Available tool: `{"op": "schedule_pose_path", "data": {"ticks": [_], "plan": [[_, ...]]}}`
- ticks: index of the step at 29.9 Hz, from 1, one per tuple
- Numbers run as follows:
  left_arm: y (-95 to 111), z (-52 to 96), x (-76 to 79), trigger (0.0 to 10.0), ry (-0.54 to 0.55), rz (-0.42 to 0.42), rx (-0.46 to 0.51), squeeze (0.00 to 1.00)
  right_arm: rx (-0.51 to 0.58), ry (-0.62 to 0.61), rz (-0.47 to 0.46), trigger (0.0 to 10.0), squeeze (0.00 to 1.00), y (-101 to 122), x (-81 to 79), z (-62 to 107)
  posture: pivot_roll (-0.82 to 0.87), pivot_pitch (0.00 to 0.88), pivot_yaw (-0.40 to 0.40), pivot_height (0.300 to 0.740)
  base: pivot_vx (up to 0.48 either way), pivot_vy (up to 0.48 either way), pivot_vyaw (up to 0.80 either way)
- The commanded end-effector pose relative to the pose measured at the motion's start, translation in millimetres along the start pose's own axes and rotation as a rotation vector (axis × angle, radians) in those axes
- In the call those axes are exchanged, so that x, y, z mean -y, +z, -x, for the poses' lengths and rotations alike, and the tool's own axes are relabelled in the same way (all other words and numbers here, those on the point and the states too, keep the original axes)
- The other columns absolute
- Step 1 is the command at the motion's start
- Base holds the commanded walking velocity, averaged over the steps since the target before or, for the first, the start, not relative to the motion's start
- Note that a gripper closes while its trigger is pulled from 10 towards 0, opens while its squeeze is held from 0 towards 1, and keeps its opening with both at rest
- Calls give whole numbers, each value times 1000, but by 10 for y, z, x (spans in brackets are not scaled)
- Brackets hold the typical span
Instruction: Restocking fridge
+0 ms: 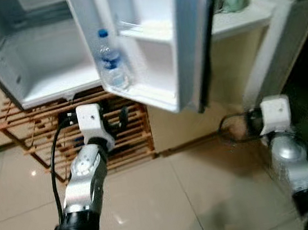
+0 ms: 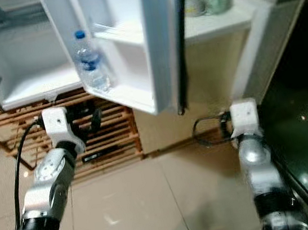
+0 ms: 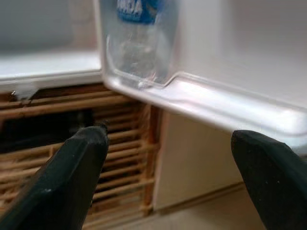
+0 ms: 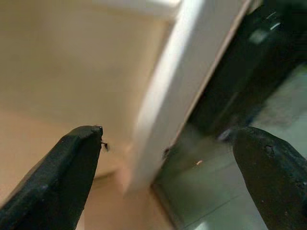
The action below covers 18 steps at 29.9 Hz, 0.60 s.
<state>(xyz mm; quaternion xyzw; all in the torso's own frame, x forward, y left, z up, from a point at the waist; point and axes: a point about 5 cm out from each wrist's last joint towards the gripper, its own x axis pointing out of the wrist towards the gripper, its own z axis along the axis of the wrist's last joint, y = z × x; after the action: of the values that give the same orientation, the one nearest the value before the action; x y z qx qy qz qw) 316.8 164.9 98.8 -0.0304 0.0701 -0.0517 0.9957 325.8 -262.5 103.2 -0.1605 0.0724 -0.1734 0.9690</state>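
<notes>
Below the open door [image 1: 189, 36], where a bottle [image 1: 110, 64] already stands shelved, we hold both grippers, left [image 3: 168, 163] and right [image 4: 168, 163], spread empty, free for more stock.

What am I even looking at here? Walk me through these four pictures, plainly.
A two-armed humanoid robot stands before an open fridge. The two wide pictures come from cameras in its head, looking down at its own silver arms. A water bottle stands in the lower shelf of the fridge door; the fridge rests on a wooden rack. The two close pictures come from wrist cameras looking along each gripper's black fingers. The left gripper is open, empty, just below the bottle. The right gripper is open too, holding nothing, facing a cabinet.
</notes>
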Motion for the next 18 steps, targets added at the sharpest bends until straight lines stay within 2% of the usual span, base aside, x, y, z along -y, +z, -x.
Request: {"op": "schedule_pose_path", "data": {"ticks": [1,3,4,5,7,8,9,10,13,14,18], "plan": [[-7,-3,-103,10000,33,-70,-17,0,21,-25,0,10000,0,143,-42,-125,-39,0,72,740,0,0,0],[-111,24,-130,10000,28,-132,-65,0,48,-45,5,10000,0,303,-33,-236,-12,0,70,740,0,0,0],[-111,24,-130,10000,28,-132,-65,0,48,-45,5,10000,0,303,-33,-236,-12,0,70,740,0,0,0],[-270,107,-161,10000,4,-176,-127,0,59,-66,12,10000,0,418,-40,-313,19,0,69,740,0,0,0],[-337,148,-175,10000,-6,-195,-149,0,58,-77,17,10000,0,453,-41,-337,19,0,69,740,0,0,0],[-417,214,-197,10000,-16,-220,-174,0,53,-82,14,10000,0,483,-47,-358,37,0,66,740,0,0,0],[-625,400,-268,10000,-25,-261,-248,0,49,-93,25,10000,0,553,-58,-400,64,0,62,740,0,0,0],[-625,400,-268,10000,-25,-261,-248,0,49,-93,25,10000,0,553,-58,-400,64,0,62,740,0,0,0],[-837,606,-346,10000,-16,-282,-336,0,49,-101,64,10000,0,635,-53,-444,78,11,58,740,0,0,0],[-909,720,-375,10000,-11,-295,-361,0,47,-108,66,10000,0,658,-32,-459,86,42,53,740,0,0,0],[-972,862,-367,10000,-11,-290,-385,0,45,-114,77,10000,0,674,-2,-472,90,78,48,740,0,0,0]]}}
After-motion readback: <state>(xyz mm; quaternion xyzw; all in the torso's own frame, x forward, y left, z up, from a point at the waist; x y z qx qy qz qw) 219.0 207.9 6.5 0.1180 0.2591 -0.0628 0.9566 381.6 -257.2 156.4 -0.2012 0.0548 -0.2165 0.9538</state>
